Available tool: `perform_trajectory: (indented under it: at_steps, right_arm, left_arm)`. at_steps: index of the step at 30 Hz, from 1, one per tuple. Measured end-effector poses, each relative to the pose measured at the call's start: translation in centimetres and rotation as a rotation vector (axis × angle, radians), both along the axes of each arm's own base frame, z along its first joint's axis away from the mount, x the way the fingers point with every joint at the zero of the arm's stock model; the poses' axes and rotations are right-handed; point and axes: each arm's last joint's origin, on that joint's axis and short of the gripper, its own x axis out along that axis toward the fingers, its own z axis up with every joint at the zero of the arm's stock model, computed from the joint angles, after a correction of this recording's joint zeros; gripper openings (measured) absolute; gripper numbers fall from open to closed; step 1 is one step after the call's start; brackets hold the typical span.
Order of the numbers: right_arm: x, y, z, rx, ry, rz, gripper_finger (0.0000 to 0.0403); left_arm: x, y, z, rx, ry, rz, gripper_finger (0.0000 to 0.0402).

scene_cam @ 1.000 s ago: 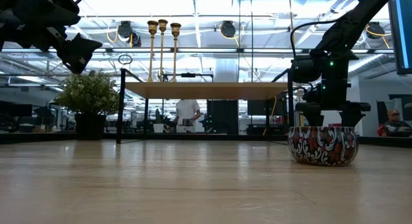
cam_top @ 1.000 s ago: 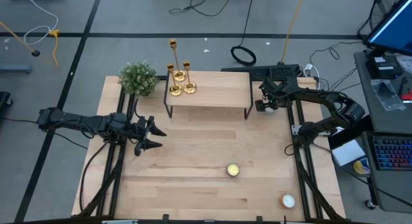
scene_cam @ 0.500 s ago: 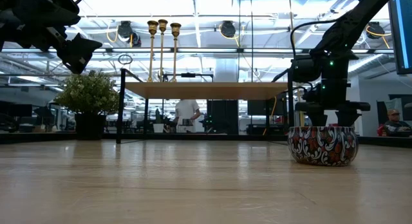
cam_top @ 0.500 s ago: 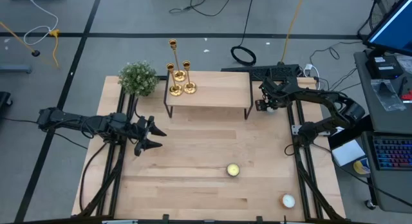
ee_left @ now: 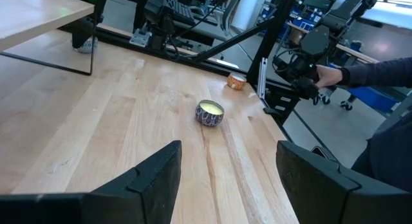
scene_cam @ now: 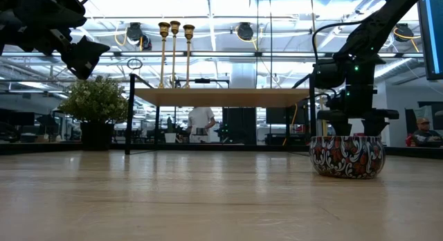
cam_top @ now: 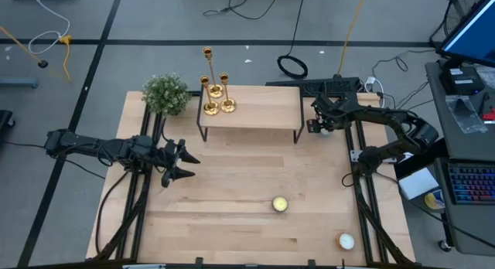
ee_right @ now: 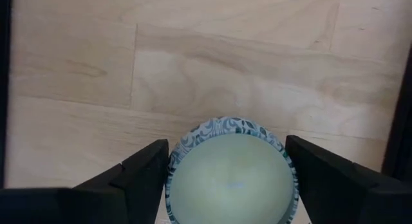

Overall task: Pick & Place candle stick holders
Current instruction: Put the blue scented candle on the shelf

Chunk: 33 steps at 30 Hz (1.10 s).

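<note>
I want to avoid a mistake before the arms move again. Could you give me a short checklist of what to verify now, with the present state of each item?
1. Right hand has a finger against each side of the candle tin: ok.
2. Candle tin lifted off the table: no, it is still on the table.
3. Left hand open and empty, above the table's left side: ok.
4. Three candlesticks upright on the shelf: ok.
5. A hand near the candlesticks, as the task needs: not ok, both are away from them.
</note>
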Motion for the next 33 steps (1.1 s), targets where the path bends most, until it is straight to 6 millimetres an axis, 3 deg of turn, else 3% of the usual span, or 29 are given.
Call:
perform_trajectory:
  at_steps: [5,15,28,33]
  right_arm:
    - [-0.2,0.2,0.5,-0.006,-0.006,-0.007,0.0282]
    - [-1.6,1.7,3.3,-0.056,-0.066,-0.046,0.0281]
    - [-3.6,4.1,7.5,-0.137,-0.288,-0.093,0.0279]
    - [-3.7,4.2,10.4,-0.223,-0.380,-0.089,0.0281]
  left_arm:
    - [0.0,0.0,0.0,0.000,0.000,0.000,0.0253]
    - [0.0,0.0,0.0,0.000,0.000,0.000,0.0253]
    - [0.0,0.0,0.1,-0.001,-0.008,0.000,0.0253]
    - [0.0,0.0,0.1,-0.003,-0.007,0.000,0.0253]
